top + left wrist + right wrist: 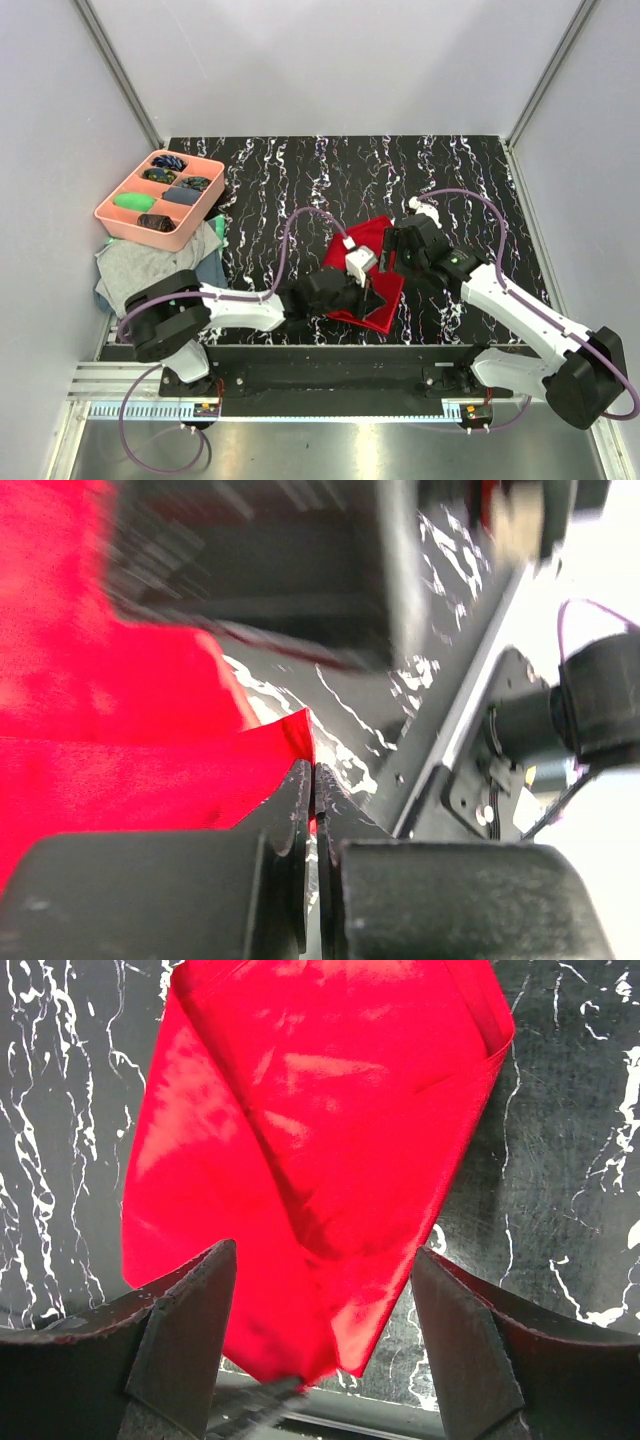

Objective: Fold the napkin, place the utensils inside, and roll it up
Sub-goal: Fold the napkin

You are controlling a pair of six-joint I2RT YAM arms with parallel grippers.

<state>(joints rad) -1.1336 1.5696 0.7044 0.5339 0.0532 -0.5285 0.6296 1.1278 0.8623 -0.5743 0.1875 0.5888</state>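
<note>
Between the spread right gripper (320, 1335) lies the napkin (310, 1150), its edge pinched by the left gripper (315, 810).

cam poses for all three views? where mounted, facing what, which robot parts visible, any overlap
Top external: above and behind, looking down at table; both arms show.
Left wrist: on left arm, low; left gripper shut on napkin edge.
Right wrist: on right arm, looking down; right gripper open over napkin.
Shared: all three show the red napkin on marbled table.
</note>
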